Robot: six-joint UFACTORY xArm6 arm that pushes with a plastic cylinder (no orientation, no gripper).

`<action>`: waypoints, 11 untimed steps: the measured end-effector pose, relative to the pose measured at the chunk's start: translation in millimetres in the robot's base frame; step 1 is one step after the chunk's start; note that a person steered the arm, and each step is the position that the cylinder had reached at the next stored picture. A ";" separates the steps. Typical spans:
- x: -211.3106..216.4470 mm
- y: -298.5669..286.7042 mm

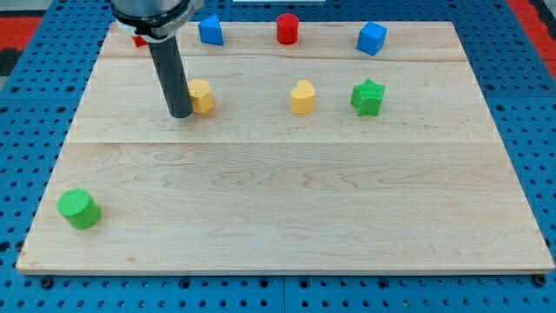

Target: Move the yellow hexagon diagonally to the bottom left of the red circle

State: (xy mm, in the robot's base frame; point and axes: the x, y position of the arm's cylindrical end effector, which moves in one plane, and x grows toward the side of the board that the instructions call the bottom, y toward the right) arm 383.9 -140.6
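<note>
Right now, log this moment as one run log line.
my tip: touching yellow hexagon, its left | red circle: top edge, up-right of hexagon | step: not done

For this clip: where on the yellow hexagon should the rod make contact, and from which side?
No gripping here, only pushing. My tip sits against the yellow hexagon at its left face. The red circle lies up and right, so pushing from that left side, slightly low, probably suits.

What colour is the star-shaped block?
Green; the star block shows clearly in the camera view, at the view's right.
</note>
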 end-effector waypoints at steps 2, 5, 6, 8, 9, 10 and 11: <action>-22.8 -24.4; -53.5 14.6; -49.4 14.7; -74.2 38.6; -75.0 45.9; -67.3 44.9; -56.4 45.1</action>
